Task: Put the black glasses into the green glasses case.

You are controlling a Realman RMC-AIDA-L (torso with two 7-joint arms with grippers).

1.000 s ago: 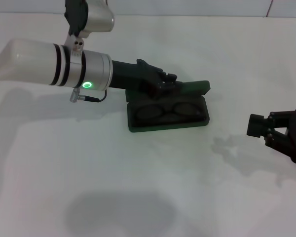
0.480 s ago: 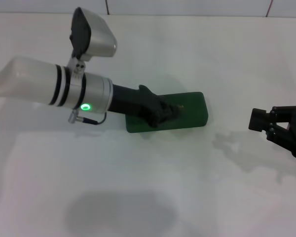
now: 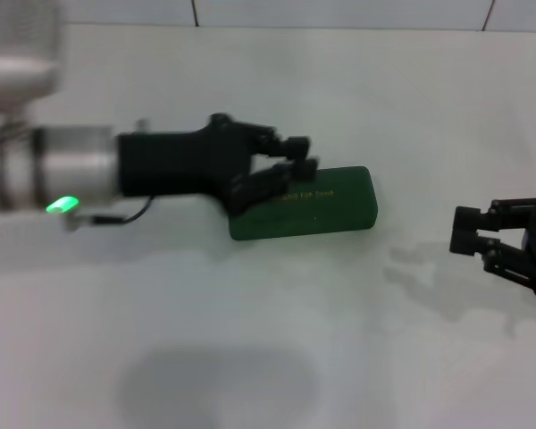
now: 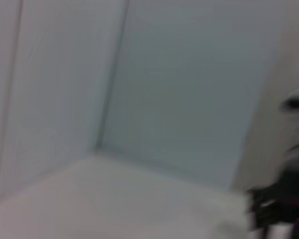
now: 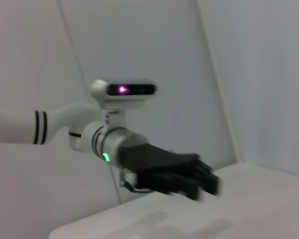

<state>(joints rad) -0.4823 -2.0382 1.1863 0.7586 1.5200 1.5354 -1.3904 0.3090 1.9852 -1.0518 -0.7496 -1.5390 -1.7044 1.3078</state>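
Observation:
The green glasses case point(image 3: 317, 212) lies closed on the white table point(image 3: 268, 340), gold lettering on its lid. The black glasses are hidden; none show outside the case. My left gripper point(image 3: 297, 155) hovers over the middle of the case, well above the lid, fingers a little apart and holding nothing. It also shows in the right wrist view point(image 5: 204, 183). My right gripper point(image 3: 464, 231) is nearly closed and empty, parked to the right of the case and well apart from it.
A tiled wall edge point(image 3: 339, 13) runs along the back of the table. The left wrist view shows only bare wall panels point(image 4: 179, 89) and a dark blurred shape point(image 4: 281, 204) at one side.
One second ago the case stood open with the glasses inside. The left gripper pressed the lid shut, then lifted, turned and drew back to the left. The right gripper barely moved.

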